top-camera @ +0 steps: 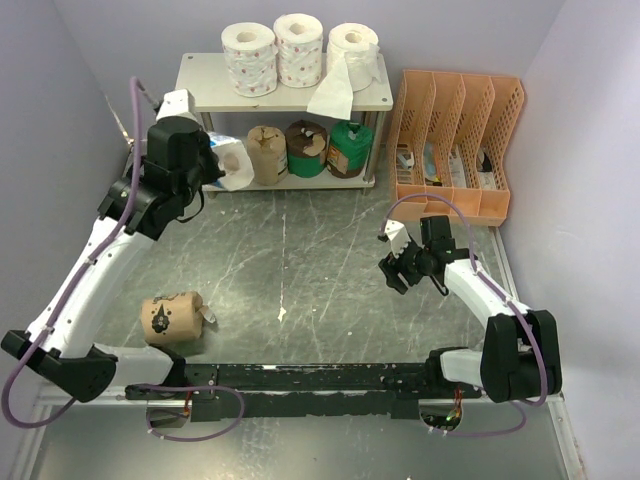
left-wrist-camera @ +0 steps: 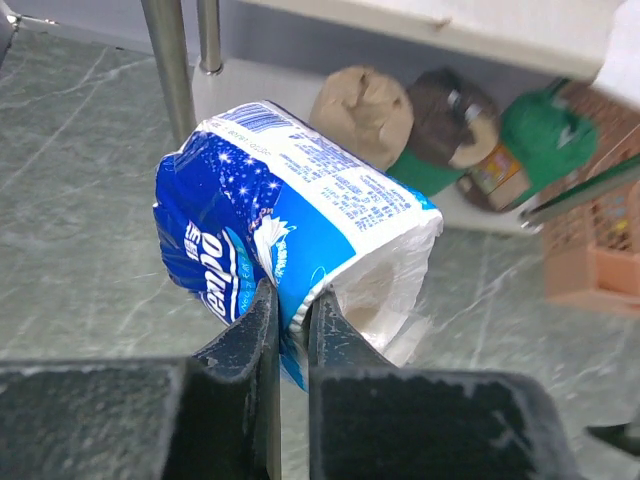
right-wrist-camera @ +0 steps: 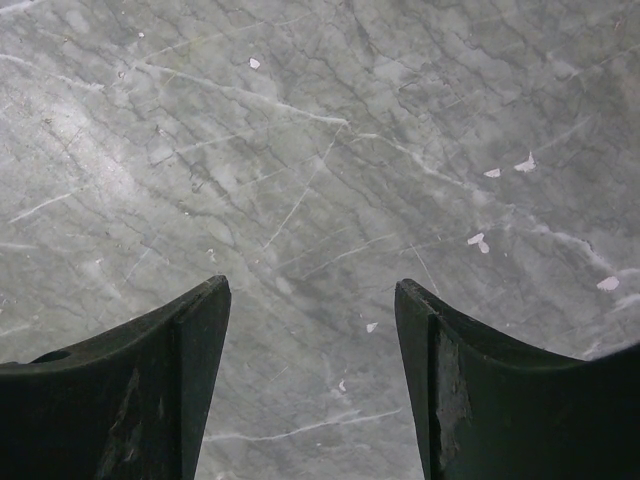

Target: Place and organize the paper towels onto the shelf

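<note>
My left gripper [top-camera: 212, 165] [left-wrist-camera: 292, 295] is shut on the wrapper of the blue-wrapped paper towel roll [top-camera: 232, 163] [left-wrist-camera: 290, 215] and holds it in the air in front of the left end of the shelf. Three white rolls [top-camera: 299, 48] stand on the top board, and the right one trails a loose sheet. On the lower board stand a tan roll [top-camera: 267, 153] [left-wrist-camera: 365, 110] and two green-wrapped rolls [top-camera: 306, 148] [top-camera: 350, 148]. Another tan roll [top-camera: 172, 318] lies on the table at the front left. My right gripper [top-camera: 392, 268] [right-wrist-camera: 312, 285] is open and empty over bare table.
An orange slotted file organizer [top-camera: 455, 140] [left-wrist-camera: 590, 260] stands right of the shelf. A silver shelf post [left-wrist-camera: 168, 60] rises just left of the blue roll. Grey walls close in on the left, back and right. A black rail [top-camera: 320, 378] runs along the front edge.
</note>
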{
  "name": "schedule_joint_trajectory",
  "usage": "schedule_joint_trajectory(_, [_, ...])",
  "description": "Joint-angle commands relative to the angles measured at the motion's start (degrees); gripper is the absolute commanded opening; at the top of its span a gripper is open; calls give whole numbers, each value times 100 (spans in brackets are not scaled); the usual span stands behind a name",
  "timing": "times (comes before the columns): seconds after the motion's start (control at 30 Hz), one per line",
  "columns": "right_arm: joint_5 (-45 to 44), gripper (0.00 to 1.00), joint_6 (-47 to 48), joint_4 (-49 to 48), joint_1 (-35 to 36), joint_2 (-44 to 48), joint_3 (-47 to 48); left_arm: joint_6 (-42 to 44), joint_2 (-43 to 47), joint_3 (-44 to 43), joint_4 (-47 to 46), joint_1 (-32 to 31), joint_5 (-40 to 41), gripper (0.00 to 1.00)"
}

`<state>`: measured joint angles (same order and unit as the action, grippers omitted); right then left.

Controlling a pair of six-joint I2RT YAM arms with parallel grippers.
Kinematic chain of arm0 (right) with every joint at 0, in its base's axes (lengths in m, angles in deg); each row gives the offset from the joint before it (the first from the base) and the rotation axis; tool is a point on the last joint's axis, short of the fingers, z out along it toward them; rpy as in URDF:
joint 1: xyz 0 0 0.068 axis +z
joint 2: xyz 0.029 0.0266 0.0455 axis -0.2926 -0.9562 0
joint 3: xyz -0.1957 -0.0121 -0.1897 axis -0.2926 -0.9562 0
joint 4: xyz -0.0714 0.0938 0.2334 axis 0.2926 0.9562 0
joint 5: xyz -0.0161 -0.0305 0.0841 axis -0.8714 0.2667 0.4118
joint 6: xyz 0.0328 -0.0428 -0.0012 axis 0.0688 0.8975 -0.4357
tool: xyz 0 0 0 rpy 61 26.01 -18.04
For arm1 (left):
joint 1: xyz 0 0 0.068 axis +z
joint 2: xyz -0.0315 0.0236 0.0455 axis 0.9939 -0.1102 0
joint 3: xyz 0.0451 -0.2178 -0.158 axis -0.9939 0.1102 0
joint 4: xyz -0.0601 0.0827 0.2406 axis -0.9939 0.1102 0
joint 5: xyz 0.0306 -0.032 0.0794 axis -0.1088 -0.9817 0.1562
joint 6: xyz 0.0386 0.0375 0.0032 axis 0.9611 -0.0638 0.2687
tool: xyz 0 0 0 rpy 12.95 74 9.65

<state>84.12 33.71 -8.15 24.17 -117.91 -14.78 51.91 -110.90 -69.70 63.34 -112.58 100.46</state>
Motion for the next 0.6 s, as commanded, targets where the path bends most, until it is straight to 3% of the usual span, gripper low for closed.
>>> schedule_joint_trajectory(0.0, [-9,66,-15,-94,-48,-99,9,-1260,241,-234,-536,77,172,7])
schedule_joint_trajectory(0.33, [85,66,13,-21,-53,-128,16,-3372,-125,-1755,-244,922,143,7])
schedule_joint_trajectory(0.57, [134,65,-11,14,-52,-165,49,-4722,-434,-1324,-1284,1751,-918,7])
